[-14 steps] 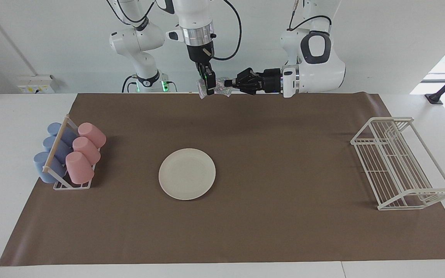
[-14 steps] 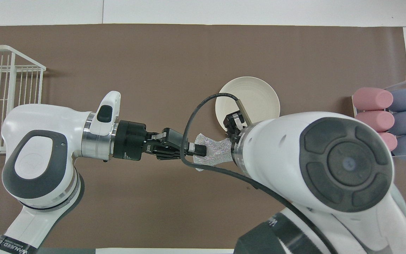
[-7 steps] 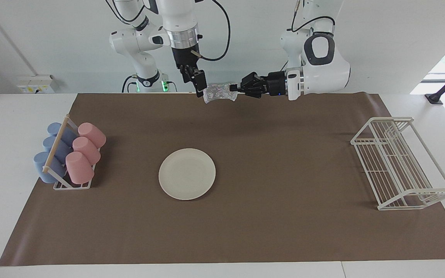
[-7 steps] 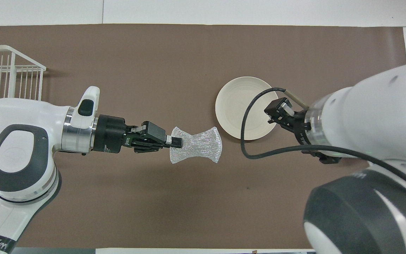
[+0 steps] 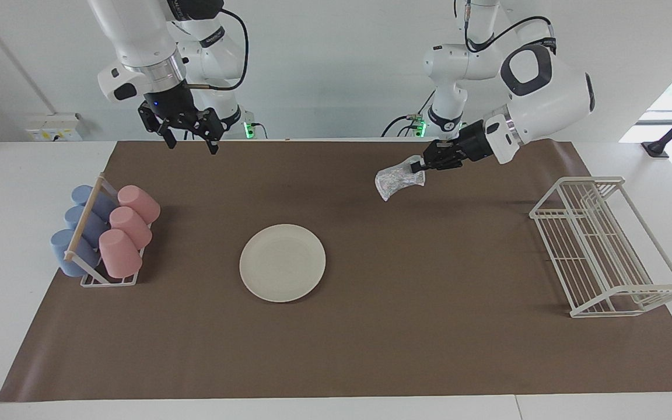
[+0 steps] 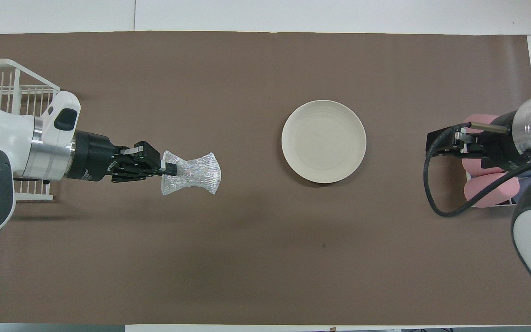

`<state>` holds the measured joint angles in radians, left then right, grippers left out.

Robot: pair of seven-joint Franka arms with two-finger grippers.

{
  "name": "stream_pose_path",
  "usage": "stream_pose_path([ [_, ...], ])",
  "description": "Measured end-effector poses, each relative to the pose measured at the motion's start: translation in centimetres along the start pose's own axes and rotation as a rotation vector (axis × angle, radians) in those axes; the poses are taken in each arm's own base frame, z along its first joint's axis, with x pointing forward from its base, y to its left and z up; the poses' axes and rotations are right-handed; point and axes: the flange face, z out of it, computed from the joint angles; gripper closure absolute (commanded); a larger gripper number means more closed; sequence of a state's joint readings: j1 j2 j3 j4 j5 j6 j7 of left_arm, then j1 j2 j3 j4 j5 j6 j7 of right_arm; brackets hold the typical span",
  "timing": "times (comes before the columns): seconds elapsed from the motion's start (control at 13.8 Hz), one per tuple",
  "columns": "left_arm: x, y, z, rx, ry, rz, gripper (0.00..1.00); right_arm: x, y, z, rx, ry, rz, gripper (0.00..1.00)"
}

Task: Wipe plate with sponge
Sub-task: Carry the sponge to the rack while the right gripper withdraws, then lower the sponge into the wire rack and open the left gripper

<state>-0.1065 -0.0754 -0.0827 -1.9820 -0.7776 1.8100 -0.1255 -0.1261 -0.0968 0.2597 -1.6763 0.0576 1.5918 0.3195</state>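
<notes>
The cream-white plate point(image 5: 282, 262) point(image 6: 323, 141) lies flat and bare in the middle of the brown mat. The silvery mesh sponge point(image 5: 397, 181) point(image 6: 196, 173) hangs in the air, pinched at one edge by my left gripper point(image 5: 420, 168) point(image 6: 169, 168), which is shut on it. Both are over the mat between the plate and the wire rack. My right gripper point(image 5: 191, 144) point(image 6: 447, 144) is raised and open, holding nothing. It is over the mat, toward the right arm's end, close to the cup rack.
A rack of pink and blue cups point(image 5: 105, 236) point(image 6: 489, 177) lying on their sides stands at the right arm's end of the mat. A white wire dish rack point(image 5: 604, 245) point(image 6: 12, 92) stands at the left arm's end. The brown mat point(image 5: 417, 326) covers the table.
The right gripper opened, let go of the sponge and swung away toward its own end. The left gripper kept the sponge and carried it lower, toward the left arm's end.
</notes>
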Motion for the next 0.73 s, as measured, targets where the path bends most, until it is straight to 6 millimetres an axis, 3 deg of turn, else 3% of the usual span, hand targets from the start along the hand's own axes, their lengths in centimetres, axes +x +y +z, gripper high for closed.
stream_pose_path([
  [0.22,1.4,-0.9,-1.6,0.186,0.026,-0.005,1.00,0.5,1.2,0.1,-0.001,0.001,-0.113,0.00],
  [0.51,2.7,-2.2,-4.5,0.522,0.058,0.013,1.00,3.8,6.0,0.8,-0.007,0.013,-0.226,0.00],
  [0.73,3.4,-2.1,-7.2,0.769,0.088,0.035,1.00,4.6,6.1,0.6,-0.038,0.000,-0.256,0.00],
])
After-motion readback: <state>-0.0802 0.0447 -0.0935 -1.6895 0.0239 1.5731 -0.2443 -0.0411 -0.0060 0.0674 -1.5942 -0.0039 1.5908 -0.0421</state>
